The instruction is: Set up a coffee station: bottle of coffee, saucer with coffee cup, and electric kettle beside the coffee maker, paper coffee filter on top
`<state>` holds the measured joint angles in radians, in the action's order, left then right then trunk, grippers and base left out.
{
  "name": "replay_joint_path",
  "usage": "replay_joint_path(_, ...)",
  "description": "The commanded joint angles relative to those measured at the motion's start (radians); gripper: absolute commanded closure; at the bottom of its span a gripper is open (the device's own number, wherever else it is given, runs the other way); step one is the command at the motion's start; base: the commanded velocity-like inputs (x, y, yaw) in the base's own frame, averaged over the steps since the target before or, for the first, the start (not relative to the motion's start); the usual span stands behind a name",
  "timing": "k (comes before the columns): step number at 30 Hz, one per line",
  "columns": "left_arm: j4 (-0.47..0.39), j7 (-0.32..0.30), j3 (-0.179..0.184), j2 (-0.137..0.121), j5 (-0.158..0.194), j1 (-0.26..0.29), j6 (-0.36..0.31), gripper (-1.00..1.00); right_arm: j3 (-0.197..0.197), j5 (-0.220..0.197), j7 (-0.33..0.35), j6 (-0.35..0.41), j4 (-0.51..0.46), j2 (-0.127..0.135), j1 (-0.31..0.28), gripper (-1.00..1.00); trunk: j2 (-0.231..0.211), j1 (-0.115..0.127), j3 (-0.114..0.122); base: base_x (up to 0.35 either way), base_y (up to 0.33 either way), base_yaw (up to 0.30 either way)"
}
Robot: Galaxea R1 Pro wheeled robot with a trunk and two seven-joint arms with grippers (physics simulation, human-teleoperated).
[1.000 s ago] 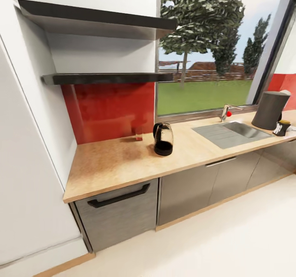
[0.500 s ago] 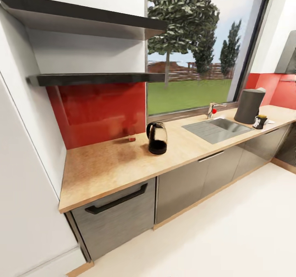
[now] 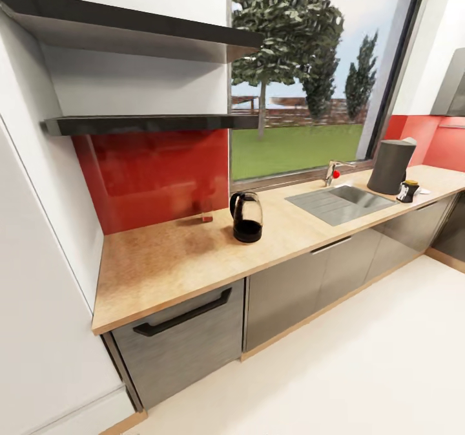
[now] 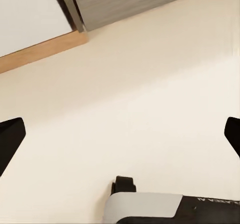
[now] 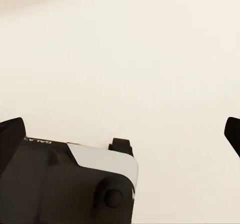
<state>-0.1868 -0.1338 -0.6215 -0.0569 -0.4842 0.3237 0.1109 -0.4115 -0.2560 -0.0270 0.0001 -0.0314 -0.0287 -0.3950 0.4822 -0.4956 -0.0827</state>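
Looking at electric kettle (image 3: 247, 216), standing upright mid countertop (image 3: 168, 260), well apart from coffee maker (image 3: 390, 166) past sink (image 3: 339, 203). Probably hard, smooth, a bit heavy; best grabbing by handle. Left gripper (image 4: 120, 139) & right gripper (image 5: 120, 134) both spread wide, holding nothing, over floor (image 3: 361, 370).
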Motion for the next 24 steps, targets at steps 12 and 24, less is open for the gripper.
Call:
replay_joint_path(12,-0.008,-0.073,0.172,0.191,-0.064,0.261,0.073,-1.00,-0.007,-0.011,-0.003,-0.002,0.001,-0.002,-0.001,-1.00,0.002,0.000,-0.002,0.000,0.000,0.000)
replay_joint_path(24,-0.005,-0.286,0.187,0.231,-0.059,0.488,-0.049,-1.00,-0.007,-0.008,-0.002,-0.002,0.001,0.000,-0.001,-1.00,0.002,0.000,-0.002,0.000,0.000,0.000)
